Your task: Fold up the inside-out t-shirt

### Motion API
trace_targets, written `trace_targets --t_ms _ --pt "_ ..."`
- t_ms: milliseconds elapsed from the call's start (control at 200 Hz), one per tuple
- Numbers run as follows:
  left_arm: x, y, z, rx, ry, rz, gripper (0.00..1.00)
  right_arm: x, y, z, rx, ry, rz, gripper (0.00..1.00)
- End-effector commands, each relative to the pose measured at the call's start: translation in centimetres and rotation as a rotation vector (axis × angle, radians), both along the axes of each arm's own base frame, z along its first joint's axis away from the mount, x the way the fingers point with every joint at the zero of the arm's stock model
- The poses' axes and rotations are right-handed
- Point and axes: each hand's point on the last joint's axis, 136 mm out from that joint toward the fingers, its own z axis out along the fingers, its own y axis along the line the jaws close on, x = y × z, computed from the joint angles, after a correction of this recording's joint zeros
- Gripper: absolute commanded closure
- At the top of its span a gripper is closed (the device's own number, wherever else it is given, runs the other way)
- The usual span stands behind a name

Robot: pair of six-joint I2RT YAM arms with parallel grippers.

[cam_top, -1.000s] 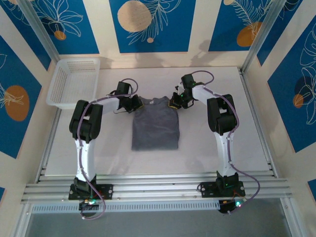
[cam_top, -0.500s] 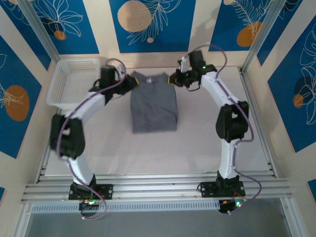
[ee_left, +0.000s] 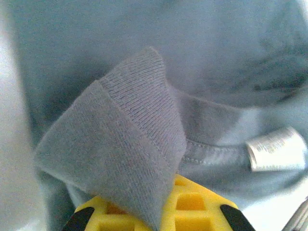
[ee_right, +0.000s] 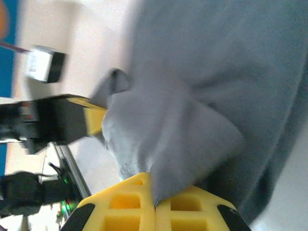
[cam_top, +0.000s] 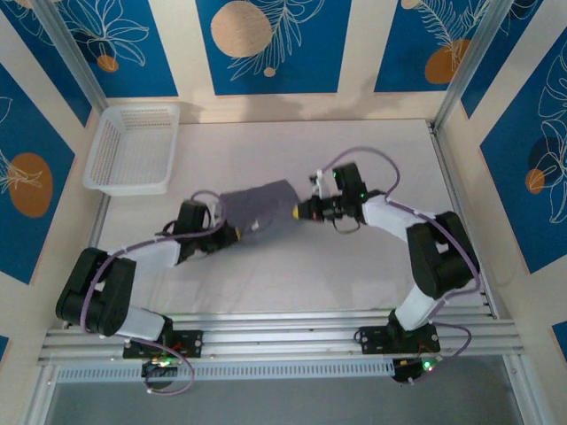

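We see the inside-out t-shirt (cam_top: 261,208) a little left of the middle of the surface (cam_top: 354,266), bunched into a short slanted band that runs from lower left to upper right between the two arms. It is plain slate grey with no print. In the left wrist view, a ribbed hem edge folds up into a peak over the yellow fingers, and a stitched seam runs behind it. A small white label (ee_left: 275,155) sticks out at the right of that seam. In the right wrist view, the cloth rises in a soft, creased point from between the yellow pads and spreads out wide beyond them. We cannot tell whether the band lies on the surface or hangs just above it.

The left end effector (cam_top: 235,233) is clamped on the lower left end of the band. The right end effector (cam_top: 297,211) is clamped on its upper right end, its pads pressed together with cloth between them.

A white mesh basket (cam_top: 133,146) sits at the far left corner of the pale surface, well apart from the shirt. Aluminium rails (cam_top: 283,336) line the near edge. The walls (cam_top: 266,44) carry blue panels with orange discs and white leaf outlines.
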Motion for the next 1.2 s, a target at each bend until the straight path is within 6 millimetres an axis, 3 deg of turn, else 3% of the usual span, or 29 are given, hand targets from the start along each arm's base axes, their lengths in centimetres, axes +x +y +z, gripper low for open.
trace_targets --t_ms 0,140,225,365,490,590,710,850,930,1010,1085,1190 --pt "1.8 -0.6 3.7 -0.012 -0.145 -0.011 1.00 -1.2 0.6 2.1 0.114 -0.031 0.026 1.00" --pt "2.4 1.1 4.9 0.102 -0.201 0.020 1.00 -2.1 0.3 2.5 0.112 -0.031 0.006 1.00" --pt "3.3 1.2 7.1 0.112 -0.290 0.018 1.00 -1.3 0.0 4.0 0.106 -0.079 -0.018 1.00" --pt "5.0 1.9 11.2 0.133 -0.435 0.063 1.00 1.9 -0.8 6.9 0.066 -0.187 -0.128 1.00" --pt "7.1 3.8 12.8 0.239 -0.518 0.157 1.00 5.5 -1.5 6.9 -0.008 -0.205 -0.186 1.00" --pt "9.5 3.6 12.0 0.314 -0.506 0.132 1.00 8.3 -1.4 5.4 -0.032 -0.209 -0.201 1.00" --pt "12.5 2.6 9.2 0.365 -0.462 0.080 1.00 11.2 -1.3 2.4 -0.065 -0.180 -0.221 1.00" --pt "15.0 2.7 5.3 0.385 -0.408 0.067 0.97 12.3 -1.0 -1.3 -0.077 -0.117 -0.218 1.00" --pt "15.4 2.7 3.6 0.377 -0.382 0.065 0.86 12.1 -1.0 -2.1 -0.089 -0.082 -0.198 0.79" --pt "15.2 2.7 3.6 0.350 -0.359 0.059 0.69 11.9 -1.5 -1.0 -0.097 -0.077 -0.211 0.61" --pt "14.6 3.0 5.3 0.347 -0.362 0.062 0.60 11.6 -2.5 1.2 -0.118 -0.115 -0.250 0.52" --pt "12.9 4.1 8.6 0.365 -0.382 0.085 0.49 10.3 -3.8 4.1 -0.166 -0.185 -0.296 0.50"
